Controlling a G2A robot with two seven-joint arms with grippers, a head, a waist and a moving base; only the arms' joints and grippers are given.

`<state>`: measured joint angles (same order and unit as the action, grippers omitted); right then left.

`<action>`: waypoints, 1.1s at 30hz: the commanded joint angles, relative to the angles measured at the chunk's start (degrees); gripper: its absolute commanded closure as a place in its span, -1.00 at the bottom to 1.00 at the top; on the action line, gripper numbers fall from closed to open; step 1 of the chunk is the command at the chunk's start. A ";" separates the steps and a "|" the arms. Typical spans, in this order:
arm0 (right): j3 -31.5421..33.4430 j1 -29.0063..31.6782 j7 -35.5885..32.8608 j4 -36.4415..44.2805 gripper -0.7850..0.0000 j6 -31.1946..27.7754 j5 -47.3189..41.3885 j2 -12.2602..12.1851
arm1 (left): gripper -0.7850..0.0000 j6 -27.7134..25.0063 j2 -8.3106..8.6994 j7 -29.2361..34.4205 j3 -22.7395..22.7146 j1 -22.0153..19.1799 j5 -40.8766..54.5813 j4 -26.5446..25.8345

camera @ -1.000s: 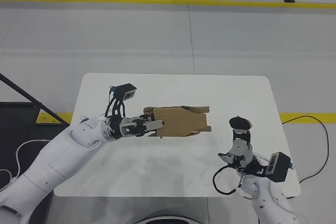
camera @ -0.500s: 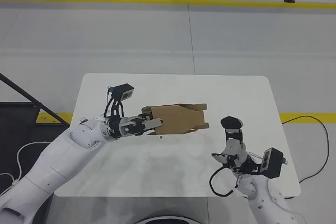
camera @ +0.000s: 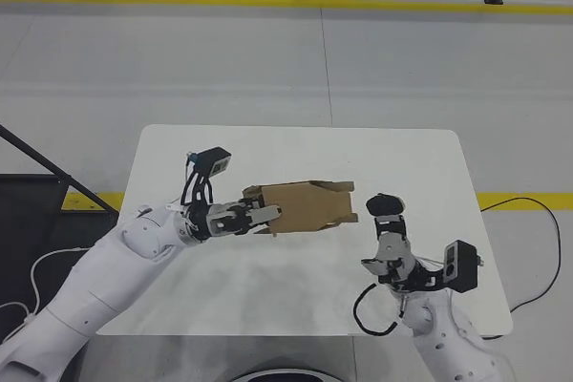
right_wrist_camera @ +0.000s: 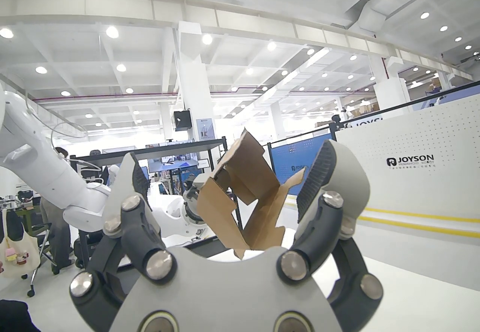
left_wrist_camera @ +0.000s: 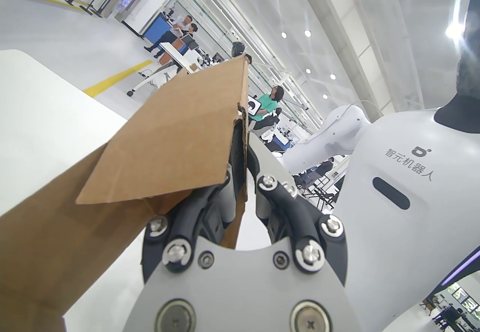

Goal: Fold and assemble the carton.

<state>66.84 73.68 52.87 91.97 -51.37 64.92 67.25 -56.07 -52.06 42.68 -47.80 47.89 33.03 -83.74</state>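
The left tool (left_wrist_camera: 243,157) is clenched on a cardboard panel at one end of the carton (camera: 310,205), with the edge of the board pinched between its dark pads; in the left wrist view a flap stands out from that end beside the grip. From the top view the carton stretches lengthways away from this tool toward the other arm, over the middle of the white desk (camera: 411,162), and it looks to be carried clear of the surface rather than lying on it, though the contact underneath cannot be made out. The right tool (camera: 386,206) is near the carton's far end but apart from it, spread wide and grasping nothing. In the right wrist view its two fingers frame the open mouth of the carton, where the notched end flaps splay outward and the body looks only partly squared up. The step in hand seems to be the early shaping: one arm steadies the carton while the other lines up on the loose end. The next move would call for the free tool to close the gap along the carton's axis, catch a flap or wall without crushing it, and press it inward while the clenched tool keeps the body from twisting.
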 commanded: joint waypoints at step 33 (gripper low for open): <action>-4.50 -1.89 -6.59 4.56 -1.00 -6.63 -7.56 -1.67 | 1.00 3.15 -2.64 -0.72 -2.98 1.57 -8.76 0.73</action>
<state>62.44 71.68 46.28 96.17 -58.00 57.32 65.74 -53.08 -54.64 42.04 -50.69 49.39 24.69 -83.07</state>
